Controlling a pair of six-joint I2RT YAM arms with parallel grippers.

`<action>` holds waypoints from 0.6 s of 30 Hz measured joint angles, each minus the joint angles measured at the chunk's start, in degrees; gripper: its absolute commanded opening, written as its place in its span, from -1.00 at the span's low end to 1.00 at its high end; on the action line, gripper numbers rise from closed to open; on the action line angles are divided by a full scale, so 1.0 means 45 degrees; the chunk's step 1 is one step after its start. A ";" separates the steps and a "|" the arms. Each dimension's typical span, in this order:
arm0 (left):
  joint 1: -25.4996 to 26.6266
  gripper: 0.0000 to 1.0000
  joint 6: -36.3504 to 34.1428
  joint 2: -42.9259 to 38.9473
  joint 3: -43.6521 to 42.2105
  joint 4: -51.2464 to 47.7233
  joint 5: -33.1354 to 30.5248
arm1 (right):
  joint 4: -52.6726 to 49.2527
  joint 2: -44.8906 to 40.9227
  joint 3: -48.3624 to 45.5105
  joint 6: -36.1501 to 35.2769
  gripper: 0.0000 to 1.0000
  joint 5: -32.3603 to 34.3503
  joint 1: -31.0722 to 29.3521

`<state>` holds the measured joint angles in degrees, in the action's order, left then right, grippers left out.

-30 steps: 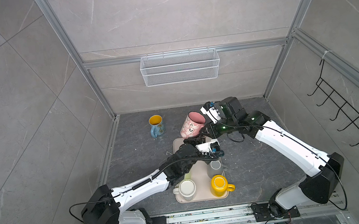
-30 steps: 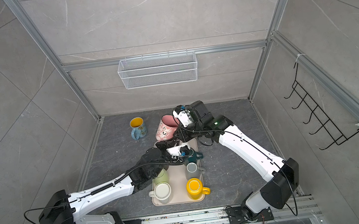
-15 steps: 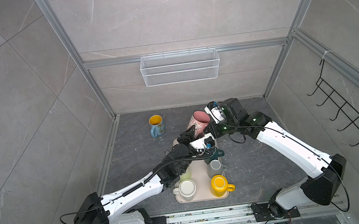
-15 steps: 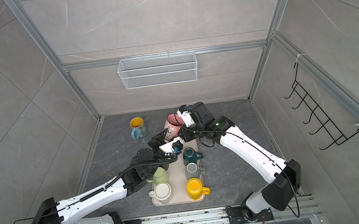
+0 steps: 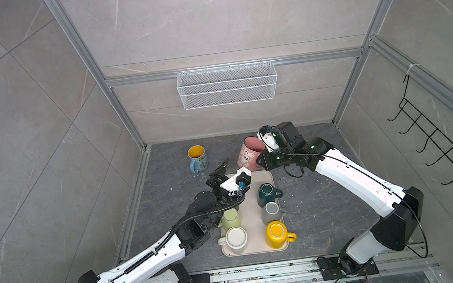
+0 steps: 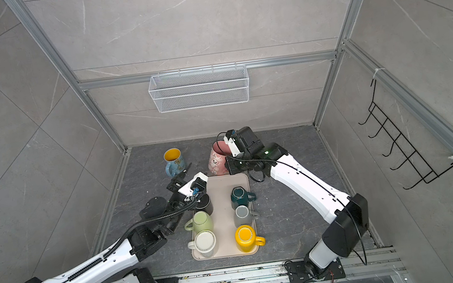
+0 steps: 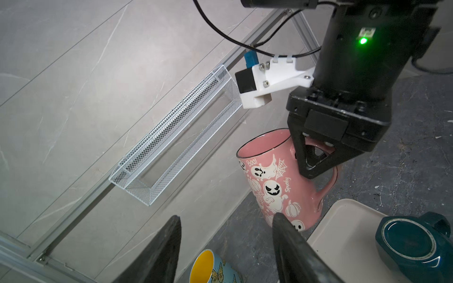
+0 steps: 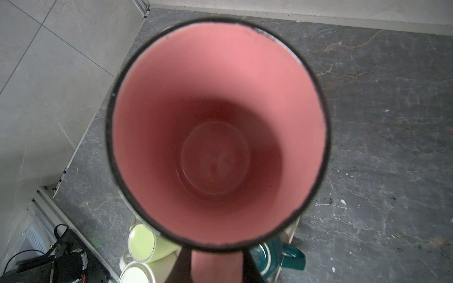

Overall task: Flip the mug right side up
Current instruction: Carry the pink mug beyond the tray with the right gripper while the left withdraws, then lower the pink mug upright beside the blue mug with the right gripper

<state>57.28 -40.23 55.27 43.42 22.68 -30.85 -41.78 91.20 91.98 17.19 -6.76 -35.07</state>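
The pink ceramic mug (image 5: 250,155) printed with white ghosts stands mouth up and slightly tilted, just beyond the far edge of the beige plastic tray (image 5: 249,180) on the dark grey stone tabletop (image 5: 315,202). The right hand (image 7: 316,161) is clenched on its handle. The left hand (image 7: 225,250) is released, with its fingers spread, near the mug's left side but apart from it. Whether the base touches the tabletop is hidden.

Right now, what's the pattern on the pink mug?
White ghosts, pumpkins and cobwebs on the pink mug; it shows best in the left wrist view.
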 measured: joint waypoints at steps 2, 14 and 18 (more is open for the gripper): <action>-0.0282 0.32 0.0714 -0.0257 -0.0039 -0.0267 -0.0228 | 0.0053 0.0627 0.0500 0.0068 -1.00 0.0136 -0.0078; -0.6305 0.35 0.8801 -0.0457 0.0646 -0.5552 0.2312 | -0.0714 0.6159 0.6504 0.0131 -1.00 0.2312 -0.1292; -0.7028 0.36 1.0399 0.0024 0.0884 -0.6363 0.3638 | -0.1477 0.8116 0.8986 0.0126 -1.00 0.2793 -0.1472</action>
<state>25.65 6.57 55.37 47.40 -5.96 -14.48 -48.42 127.72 132.42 17.76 5.80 -41.69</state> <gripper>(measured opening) 0.678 0.194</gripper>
